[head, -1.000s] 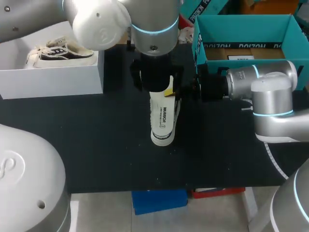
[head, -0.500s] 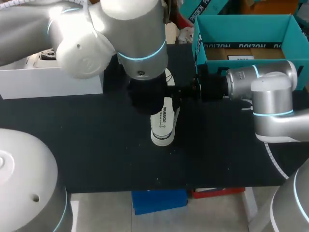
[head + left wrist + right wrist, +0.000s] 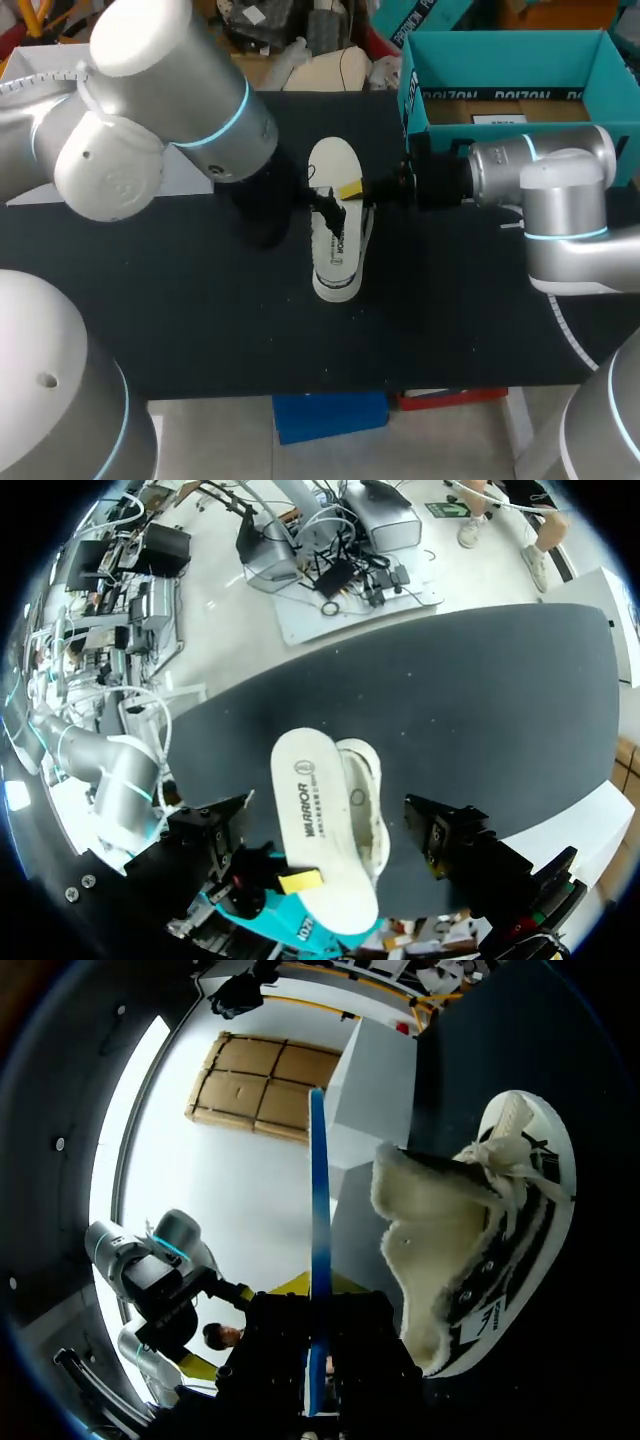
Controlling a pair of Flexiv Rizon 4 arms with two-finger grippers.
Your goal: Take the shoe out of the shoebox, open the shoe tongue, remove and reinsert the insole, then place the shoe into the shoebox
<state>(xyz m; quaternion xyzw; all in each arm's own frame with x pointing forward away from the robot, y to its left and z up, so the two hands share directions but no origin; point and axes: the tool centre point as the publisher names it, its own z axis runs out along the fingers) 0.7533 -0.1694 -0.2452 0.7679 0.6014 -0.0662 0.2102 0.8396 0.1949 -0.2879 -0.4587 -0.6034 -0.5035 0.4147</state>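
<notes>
Shoe sat in the middle of the black table, out of its box. The rounded end pointed to 6 o'clock, and that looked like the heel. The white insole hung lengthwise in the air above it and stuck out past the 12 o'clock end, so I'd say the job was at the put-the-insole-back stage.

The left gripper came in at the shoe's 9 o'clock, well above it. It was open and not pinching anything. The right gripper was at the shoe's 3 o'clock, right up by the collar, and it was pinching the insole. The teal shoebox waited at about 1 o'clock on the table, well apart from the shoe.

My take on doing it well:

- Brace the shoe from the 3 o'clock side so it can't skid.
- Keep the tongue pulled up.
- Feed the insole in toe end first at a shallow angle.
- Press the heel end down last.

That fleecy lining looked grabby, so I'd expect the insole to fold or bunch if it gets shoved in straight, and the loose laces could snag too.
</notes>
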